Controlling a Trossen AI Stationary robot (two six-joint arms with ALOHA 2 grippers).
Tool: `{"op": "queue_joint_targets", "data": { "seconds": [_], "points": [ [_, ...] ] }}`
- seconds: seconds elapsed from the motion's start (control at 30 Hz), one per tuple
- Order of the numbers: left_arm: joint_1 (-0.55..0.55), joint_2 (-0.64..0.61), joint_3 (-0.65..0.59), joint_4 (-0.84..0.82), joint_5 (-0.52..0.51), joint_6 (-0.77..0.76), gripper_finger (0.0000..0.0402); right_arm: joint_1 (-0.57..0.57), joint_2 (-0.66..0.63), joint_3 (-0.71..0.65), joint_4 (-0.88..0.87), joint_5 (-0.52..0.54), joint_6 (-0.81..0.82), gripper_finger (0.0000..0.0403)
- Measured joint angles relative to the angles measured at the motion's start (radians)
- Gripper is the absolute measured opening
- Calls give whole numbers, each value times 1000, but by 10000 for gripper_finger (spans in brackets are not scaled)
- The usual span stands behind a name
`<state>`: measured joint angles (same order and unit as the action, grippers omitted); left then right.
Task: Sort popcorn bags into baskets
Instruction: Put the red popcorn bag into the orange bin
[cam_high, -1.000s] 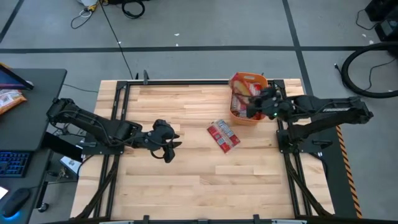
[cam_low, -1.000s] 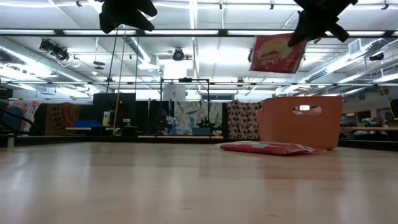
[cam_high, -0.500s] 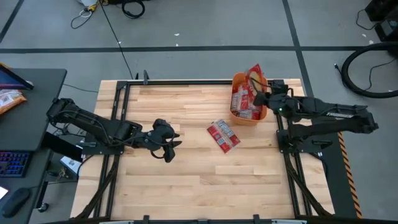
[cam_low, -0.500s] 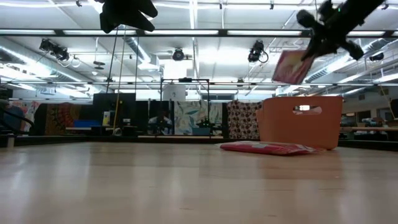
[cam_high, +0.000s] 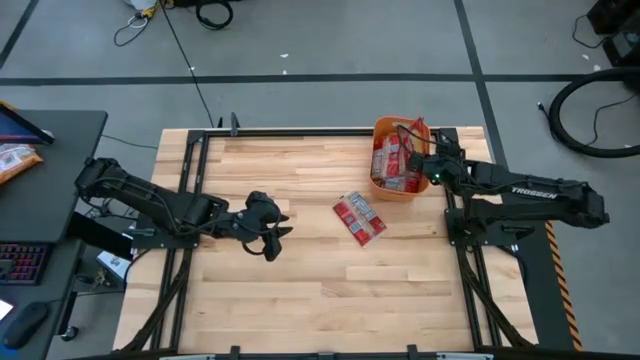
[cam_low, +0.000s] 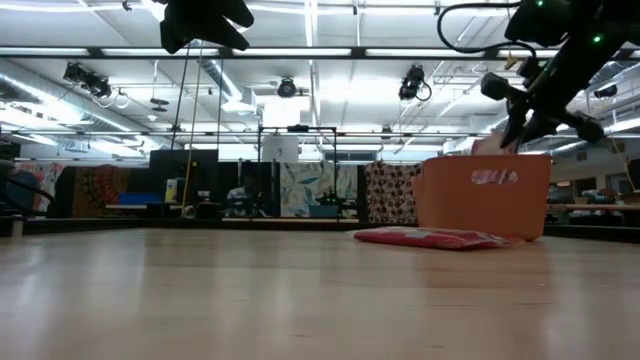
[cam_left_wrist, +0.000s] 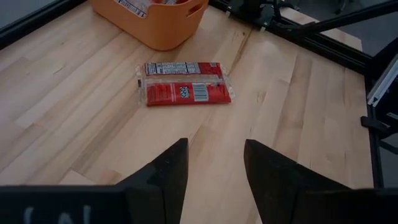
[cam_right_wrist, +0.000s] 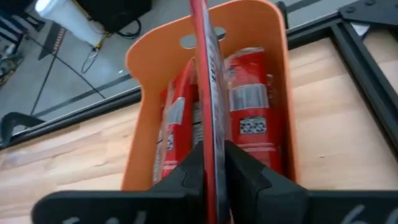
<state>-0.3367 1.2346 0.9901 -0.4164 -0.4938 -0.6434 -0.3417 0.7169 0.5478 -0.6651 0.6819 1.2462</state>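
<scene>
While the left gripper (cam_high: 274, 238) hangs over the table (cam_high: 300, 300) at about nine o'clock, fingers parted and holding nothing, the right gripper (cam_right_wrist: 211, 163) sits over the orange basket (cam_high: 388, 190) at two o'clock. Its fingers pinch one popcorn bag (cam_right_wrist: 208, 74) edge-on above the packets already standing inside. One more popcorn bag lies flat just beside the basket, toward seven o'clock.
</scene>
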Motion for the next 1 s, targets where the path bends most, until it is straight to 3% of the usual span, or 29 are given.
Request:
{"op": "queue_joint_targets", "data": {
  "seconds": [0.17, 0.43, 0.67, 1.0],
  "points": [
    [0, 0, 0, 0, 0, 0, 160, -59, 0, 0, 0, -78, -99, 74],
    [0, 0, 0, 2, 0, 1, 160, -116, 0, 0, 87, -310, -309, 115],
    [0, 0, 0, 23, 0, 0, 160, -177, 3, 0, -93, -369, -329, 117],
    [0, 0, 0, 52, 0, 0, 160, -188, 5, 125, -113, -364, -455, 117]
  ]
}}
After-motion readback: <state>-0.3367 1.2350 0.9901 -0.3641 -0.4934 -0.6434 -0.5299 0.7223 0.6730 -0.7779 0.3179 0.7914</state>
